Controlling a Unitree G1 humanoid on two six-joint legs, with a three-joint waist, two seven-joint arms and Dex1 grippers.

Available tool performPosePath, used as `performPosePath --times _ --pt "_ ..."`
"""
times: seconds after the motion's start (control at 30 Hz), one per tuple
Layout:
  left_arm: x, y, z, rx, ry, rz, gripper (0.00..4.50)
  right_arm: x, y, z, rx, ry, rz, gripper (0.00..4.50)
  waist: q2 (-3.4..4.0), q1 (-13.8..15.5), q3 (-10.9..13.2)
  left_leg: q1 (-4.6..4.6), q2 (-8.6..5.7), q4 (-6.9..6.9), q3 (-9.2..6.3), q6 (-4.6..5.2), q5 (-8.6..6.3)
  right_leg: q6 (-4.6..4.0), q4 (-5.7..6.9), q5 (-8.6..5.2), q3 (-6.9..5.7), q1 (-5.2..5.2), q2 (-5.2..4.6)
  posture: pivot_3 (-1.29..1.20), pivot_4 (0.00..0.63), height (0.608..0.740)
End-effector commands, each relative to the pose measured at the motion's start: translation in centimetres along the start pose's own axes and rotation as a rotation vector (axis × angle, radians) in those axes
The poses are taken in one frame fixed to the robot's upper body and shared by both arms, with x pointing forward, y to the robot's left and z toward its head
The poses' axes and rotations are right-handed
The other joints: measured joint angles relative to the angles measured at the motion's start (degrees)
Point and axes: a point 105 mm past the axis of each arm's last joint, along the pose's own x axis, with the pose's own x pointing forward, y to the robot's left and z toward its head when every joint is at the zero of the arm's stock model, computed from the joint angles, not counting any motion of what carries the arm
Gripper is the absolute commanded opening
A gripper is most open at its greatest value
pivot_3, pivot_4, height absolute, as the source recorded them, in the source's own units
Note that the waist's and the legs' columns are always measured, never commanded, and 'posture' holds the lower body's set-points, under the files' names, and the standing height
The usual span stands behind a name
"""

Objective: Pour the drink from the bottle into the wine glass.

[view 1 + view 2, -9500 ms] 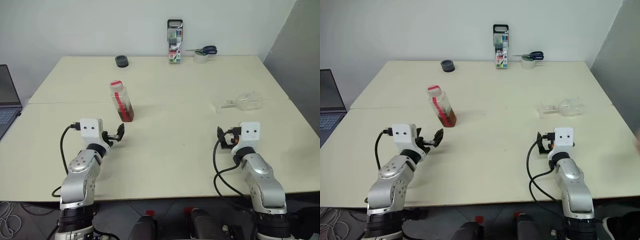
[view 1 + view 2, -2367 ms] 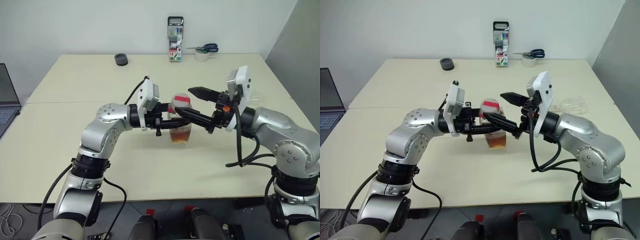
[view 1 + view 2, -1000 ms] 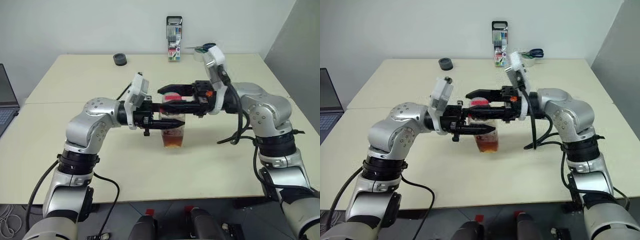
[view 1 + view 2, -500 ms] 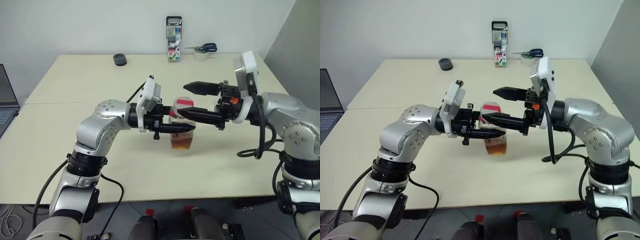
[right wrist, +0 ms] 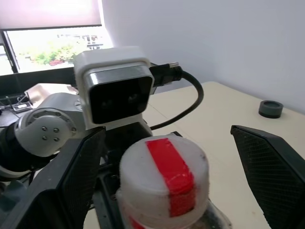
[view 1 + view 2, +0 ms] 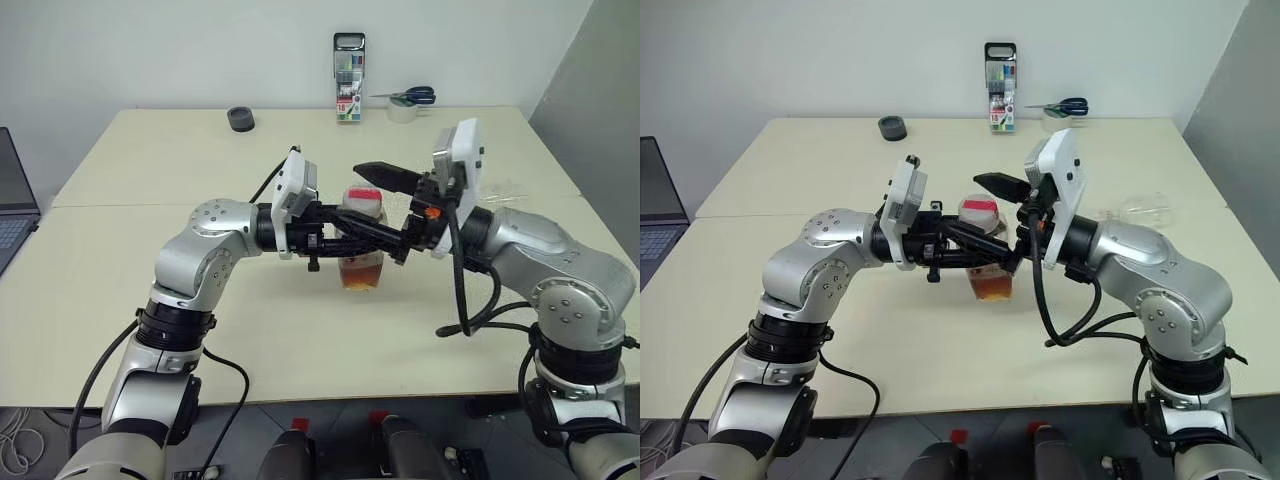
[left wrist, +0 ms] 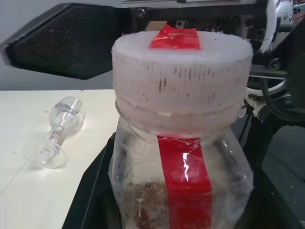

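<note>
The bottle (image 6: 362,240), clear plastic with a white cap (image 5: 164,169) and a red strip over it, stands upright over the table's middle. The amber drink (image 6: 361,272) fills its bottom part. My left gripper (image 6: 345,243) reaches in from the left and is shut on the bottle's body. My right gripper (image 6: 352,197) comes from the right and is open. Its two fingers (image 5: 267,167) stand wide on either side of the cap without touching it. The wine glass (image 6: 1143,210) lies on its side on the table to the right, also seen as the wine glass (image 7: 59,133) past the bottle.
At the table's far edge stand a marker pack (image 6: 350,78), scissors on a tape roll (image 6: 405,104) and a small dark round object (image 6: 240,120). A laptop (image 6: 15,205) sits at the left edge. A seam crosses the table (image 6: 150,205).
My right gripper's jaws are as wide open as before, and its wrist has turned as the arm swung round to the right. The left gripper still holds the bottle in place.
</note>
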Motion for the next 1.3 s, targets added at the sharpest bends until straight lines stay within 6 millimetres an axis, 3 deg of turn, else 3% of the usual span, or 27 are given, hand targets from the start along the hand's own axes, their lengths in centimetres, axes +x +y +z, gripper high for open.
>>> performPosePath --times 0.03,0.17,0.33,0.6,0.87,1.1,1.3 --pt "0.0 0.0 1.6 0.072 -0.030 0.000 1.84 0.0 -0.2 1.1 -0.045 -0.050 -0.010 4.47 0.00 0.00 0.00 0.00 0.01 0.00 0.00 0.00 0.00 0.00 0.00 0.00 0.00 0.00 0.00 0.00 0.150 0.740" --pt "-0.2 0.0 1.5 0.072 -0.026 0.005 1.84 -0.2 -0.2 1.7 -0.034 -0.074 -0.004 3.55 0.00 0.00 0.00 0.00 0.01 0.00 0.00 0.00 0.00 0.00 0.00 0.00 0.00 0.00 0.01 0.00 0.150 0.740" --pt "-0.3 0.1 1.4 0.074 -0.021 0.016 1.84 -0.8 -0.2 2.2 -0.031 -0.084 -0.016 1.95 0.00 0.00 0.00 0.00 0.01 0.00 -0.01 0.01 0.00 0.00 0.00 0.00 0.00 0.00 0.00 0.00 0.150 0.740" --pt "-0.3 0.1 1.5 0.071 -0.022 0.018 1.84 -1.6 0.2 2.4 -0.031 -0.075 -0.013 1.96 0.00 0.01 0.00 0.00 0.01 0.00 0.00 0.01 0.00 0.00 0.00 0.00 0.01 0.00 0.00 0.00 0.150 0.740" --pt "0.6 -0.9 2.3 0.067 -0.038 -0.090 1.84 0.6 -0.9 3.1 -0.011 -0.028 0.372 1.96 0.02 -0.15 0.01 0.04 0.03 -0.01 0.14 0.23 -0.12 0.00 -0.02 0.00 -0.04 0.04 0.09 0.00 0.150 0.740" --pt "0.6 -1.6 2.9 0.064 -0.034 -0.126 1.84 2.0 -2.8 3.3 0.027 -0.024 0.474 1.96 0.02 -0.16 0.02 0.02 0.03 -0.01 0.03 0.21 -0.11 0.00 -0.02 0.00 -0.01 0.01 0.05 0.00 0.150 0.740" --pt "0.4 -1.4 3.1 0.076 -0.022 -0.125 1.84 0.4 -3.1 3.6 0.033 0.031 0.486 3.96 0.02 0.20 0.02 -0.05 -0.04 0.03 -0.03 0.01 0.00 0.00 -0.06 0.00 -0.04 0.00 -0.04 0.00 0.150 0.740"
